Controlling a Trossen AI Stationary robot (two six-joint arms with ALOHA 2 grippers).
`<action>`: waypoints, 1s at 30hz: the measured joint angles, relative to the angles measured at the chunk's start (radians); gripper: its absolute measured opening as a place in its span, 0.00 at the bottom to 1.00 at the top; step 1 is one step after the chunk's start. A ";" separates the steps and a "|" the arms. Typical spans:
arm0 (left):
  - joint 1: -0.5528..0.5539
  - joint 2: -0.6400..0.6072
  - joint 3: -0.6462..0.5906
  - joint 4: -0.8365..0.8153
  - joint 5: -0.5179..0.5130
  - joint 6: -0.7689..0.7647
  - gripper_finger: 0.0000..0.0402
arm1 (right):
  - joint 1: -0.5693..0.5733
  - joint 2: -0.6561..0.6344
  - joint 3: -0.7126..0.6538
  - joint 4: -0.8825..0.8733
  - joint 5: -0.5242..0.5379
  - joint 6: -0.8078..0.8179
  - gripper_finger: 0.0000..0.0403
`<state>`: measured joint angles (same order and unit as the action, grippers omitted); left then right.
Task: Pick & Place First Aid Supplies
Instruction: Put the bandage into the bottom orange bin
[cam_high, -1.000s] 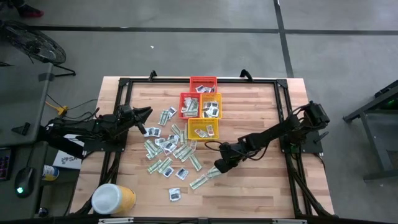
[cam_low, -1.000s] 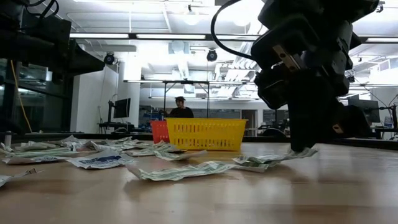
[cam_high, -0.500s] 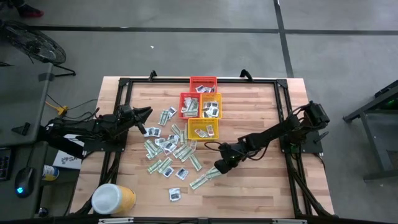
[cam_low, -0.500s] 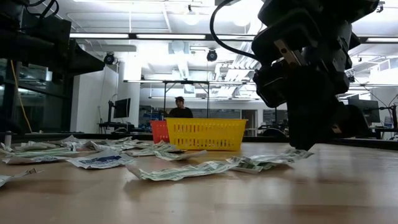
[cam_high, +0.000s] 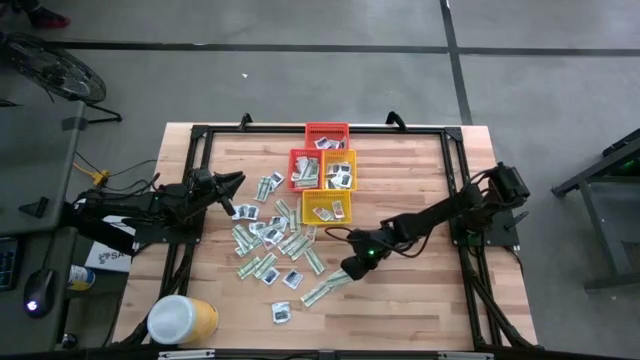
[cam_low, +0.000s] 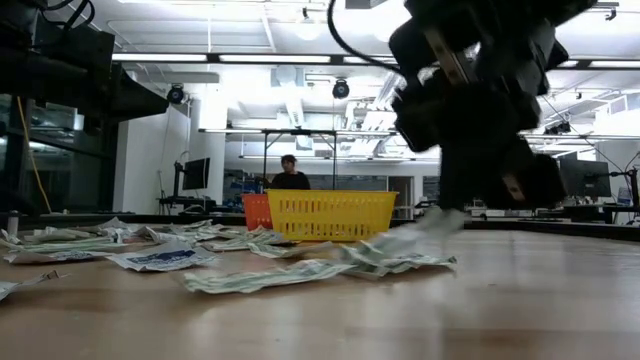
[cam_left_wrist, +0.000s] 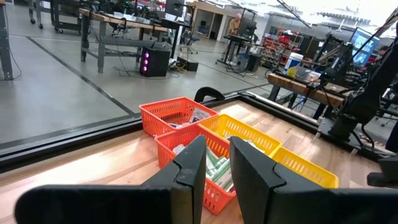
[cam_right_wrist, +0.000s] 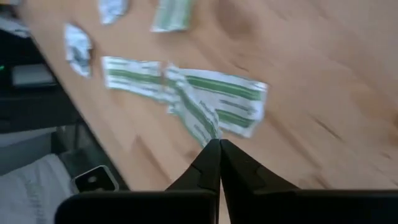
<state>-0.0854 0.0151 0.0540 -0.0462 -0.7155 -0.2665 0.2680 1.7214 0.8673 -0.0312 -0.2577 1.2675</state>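
Observation:
Many small flat first aid packets (cam_high: 268, 240) lie scattered on the wooden table, green-and-white strips and white squares. My right gripper (cam_high: 349, 270) is near the table's middle, slanting down, shut on one green-and-white strip (cam_right_wrist: 217, 102) (cam_low: 400, 252). A second strip (cam_right_wrist: 134, 74) lies flat beside it and touches its far end. My left gripper (cam_high: 236, 181) hovers level at the table's left, open, with nothing between its fingers (cam_left_wrist: 189, 171). My right gripper pinches the green-and-white strip by the edge of one end (cam_right_wrist: 210, 132) between its two fingertips. The fingers come slanting down from the table's right. That end is raised off the wood, while the strip's other end (cam_low: 385, 265) still lies on the table.
Red (cam_high: 327, 135), red (cam_high: 303, 168), orange (cam_high: 340, 168) and yellow (cam_high: 325, 207) baskets stand at the far middle, each with packets inside. A big yellow tub with a white lid (cam_high: 182, 320) lies at the near left corner. Bare wood spreads to the right of my right gripper.
My right gripper has risen a little and shifted toward the table's left. The held end of the green-and-white strip has come up off the table with it. That strip and the one beside it have slid leftward along the wood.

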 joint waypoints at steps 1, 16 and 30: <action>0.000 0.000 0.000 0.000 0.000 0.000 0.18 | 0.000 0.000 0.013 -0.001 0.000 -0.016 0.00; 0.000 0.000 0.000 0.000 0.000 0.000 0.18 | -0.050 -0.025 0.270 -0.159 0.161 -0.245 0.00; 0.000 0.000 0.000 0.000 0.000 0.000 0.18 | -0.201 -0.026 0.359 -0.192 0.525 -0.415 0.00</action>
<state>-0.0853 0.0152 0.0536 -0.0460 -0.7158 -0.2665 0.0672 1.6958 1.2259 -0.2234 0.2669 0.8529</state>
